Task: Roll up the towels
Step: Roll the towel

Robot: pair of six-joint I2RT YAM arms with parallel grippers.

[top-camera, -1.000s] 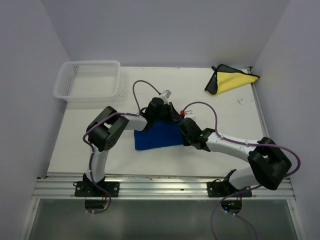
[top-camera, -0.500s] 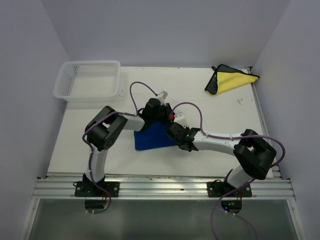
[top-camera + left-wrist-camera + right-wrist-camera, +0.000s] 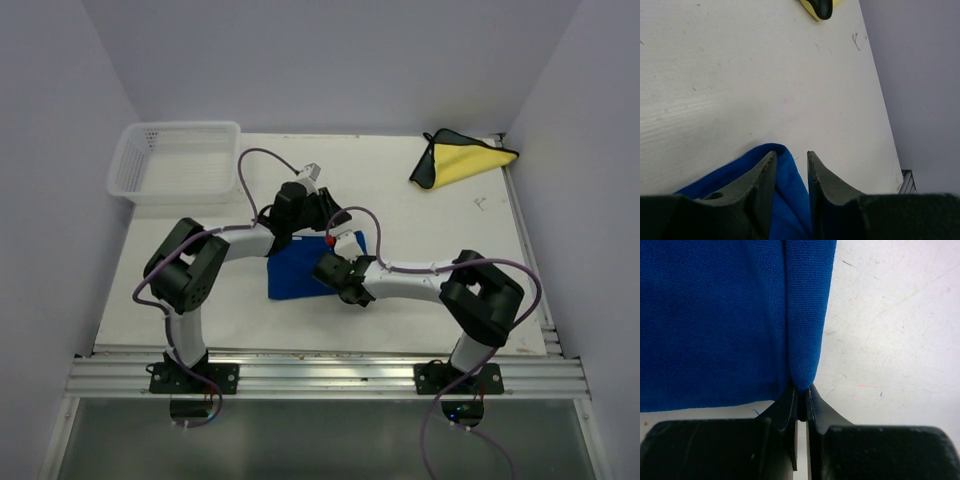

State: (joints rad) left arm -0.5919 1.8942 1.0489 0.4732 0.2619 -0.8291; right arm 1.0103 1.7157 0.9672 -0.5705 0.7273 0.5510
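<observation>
Cloth pinched at one edge: the blue towel [image 3: 298, 270] lies flat on the white table [image 3: 420, 215], with one side turned over into a soft, narrow roll. The right gripper [image 3: 801, 391] has its fingers all but together, nipping the near end of that roll. The roll runs straight away from the fingertips, the flat cloth spreads off to their left, and bare table lies to their right. The left gripper [image 3: 790, 156] is at the towel's far edge. Its fingers are narrow, and the gap between them is empty, with the blue cloth below them. Beyond those fingertips the table is bare wood-grain white. Far ahead of them, well apart, lies the yellow towel [image 3: 465, 162] with its black border. A white basket [image 3: 178, 160] stands well apart from both pairs of fingers, out on the left arm's side.
</observation>
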